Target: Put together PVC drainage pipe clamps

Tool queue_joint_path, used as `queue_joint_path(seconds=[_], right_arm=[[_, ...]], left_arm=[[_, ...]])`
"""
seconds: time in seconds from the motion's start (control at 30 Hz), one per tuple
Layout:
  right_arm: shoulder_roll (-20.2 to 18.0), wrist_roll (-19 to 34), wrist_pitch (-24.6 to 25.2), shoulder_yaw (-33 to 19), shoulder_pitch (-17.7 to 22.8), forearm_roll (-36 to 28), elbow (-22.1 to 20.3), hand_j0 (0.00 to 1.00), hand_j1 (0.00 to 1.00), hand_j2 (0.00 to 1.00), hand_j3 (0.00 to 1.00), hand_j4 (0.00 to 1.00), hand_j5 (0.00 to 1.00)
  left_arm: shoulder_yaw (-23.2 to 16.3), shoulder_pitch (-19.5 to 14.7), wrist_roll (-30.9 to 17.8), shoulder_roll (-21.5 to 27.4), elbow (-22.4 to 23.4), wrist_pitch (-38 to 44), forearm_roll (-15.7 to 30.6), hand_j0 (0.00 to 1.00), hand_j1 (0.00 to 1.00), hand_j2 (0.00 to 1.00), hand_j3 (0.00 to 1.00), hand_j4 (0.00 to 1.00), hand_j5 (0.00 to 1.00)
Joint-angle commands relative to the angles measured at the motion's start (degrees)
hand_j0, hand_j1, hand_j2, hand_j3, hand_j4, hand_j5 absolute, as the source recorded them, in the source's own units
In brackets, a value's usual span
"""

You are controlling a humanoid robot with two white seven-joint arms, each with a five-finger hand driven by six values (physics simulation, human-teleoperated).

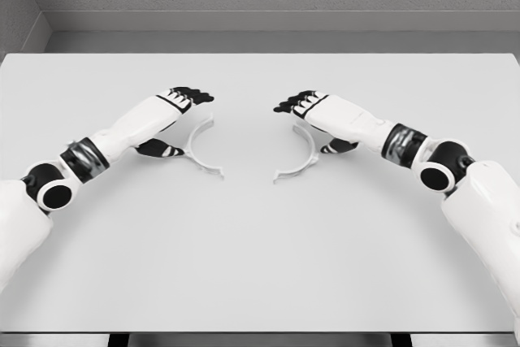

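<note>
Two white half-ring clamp pieces lie on the white table. The left clamp half curves open toward the right, with my left hand arched over it, fingers above its upper end and thumb by its outer side. The right clamp half curves open toward the left, under my right hand, whose fingers hover over its upper end and thumb sits beside its outer edge. Both hands look spread and neither clearly grips its piece. A gap of bare table separates the two halves.
A grey wall and floor strip run behind the table's far edge. The table's front edge lies near the bottom of the picture.
</note>
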Motion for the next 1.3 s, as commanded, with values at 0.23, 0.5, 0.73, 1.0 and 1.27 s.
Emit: queue_joint_path(seconds=[0.23,0.5,0.73,1.0,1.27], right_arm=[[1.89,-0.03,0.19,0.76,-1.32,0.52,1.73,1.00,1.00,1.00,1.00,1.00,1.00],[2.59,-0.03,0.89,1.11,-2.46,0.43,2.35,1.00,1.00,1.00,1.00,1.00,1.00],[-6.90,1.55,0.28,-9.44,-0.18,-4.48,-9.16,1.00,1.00,1.00,1.00,1.00,1.00],[-23.07,1.64,-3.43,-27.89,20.39,-20.22,-27.98,1.00,1.00,1.00,1.00,1.00,1.00],[-22.11,1.38,-3.43,-32.29,27.77,-20.66,-27.27,1.00,1.00,1.00,1.00,1.00,1.00]], left_arm=[[0.04,0.44,0.01,-2.09,-0.35,0.01,0.36,1.00,1.00,1.00,1.00,1.00,1.00],[0.92,-0.18,0.10,-1.21,0.53,0.01,0.45,1.00,1.00,1.00,1.00,1.00,1.00],[0.31,-3.43,0.10,-0.95,3.43,0.01,0.27,1.00,1.00,1.00,1.00,1.00,1.00],[0.04,-4.75,0.01,-4.29,5.81,0.01,0.27,1.00,1.00,1.00,1.00,1.00,1.00],[0.04,-4.75,0.01,-5.08,7.39,0.01,0.27,1.00,1.00,1.00,1.00,1.00,1.00]])
